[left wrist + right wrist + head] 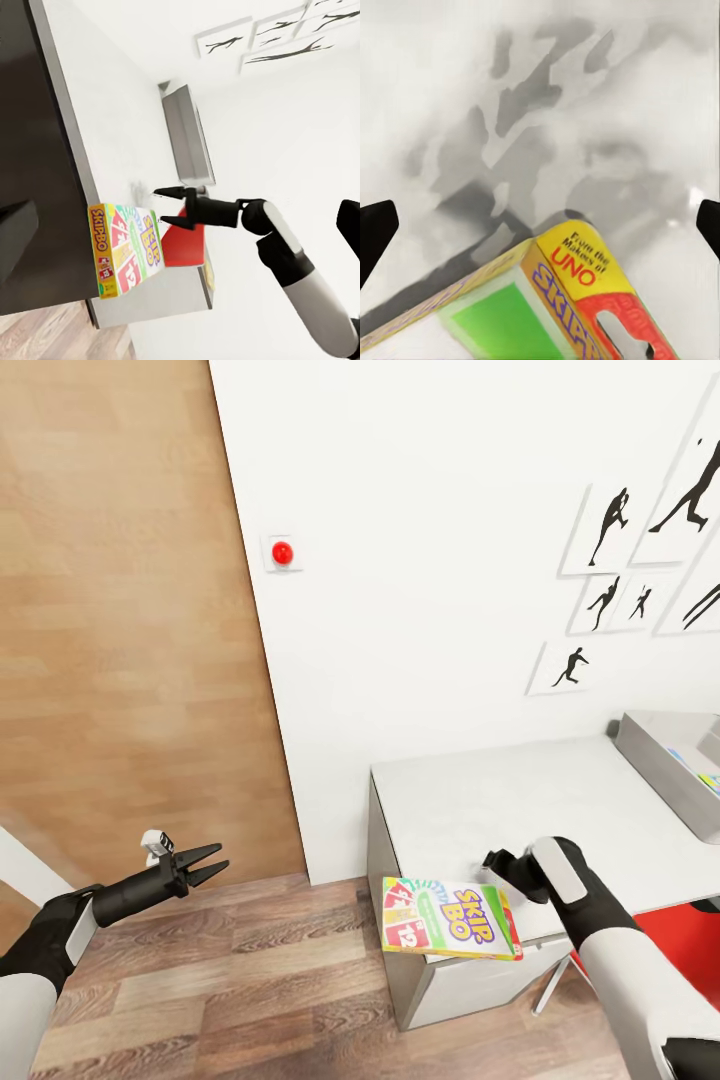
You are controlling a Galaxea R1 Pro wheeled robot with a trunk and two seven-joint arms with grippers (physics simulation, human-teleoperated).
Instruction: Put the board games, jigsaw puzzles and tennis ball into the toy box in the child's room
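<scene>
Your right gripper [500,865] is spread wide, grasping nothing, just above the yellow-green-orange board game [450,920]. The game lies lower centre, overhanging the table [480,800] corner. Your left gripper [205,865], lower left, is spread wide and empty. The toy box [665,755] sits at the right edge.

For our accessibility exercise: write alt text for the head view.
A Skip-Bo game overhangs the near edge of a white table, the open right pincer just above it. A grey toy box sits far right; the left pincer hovers over wood floor.
</scene>
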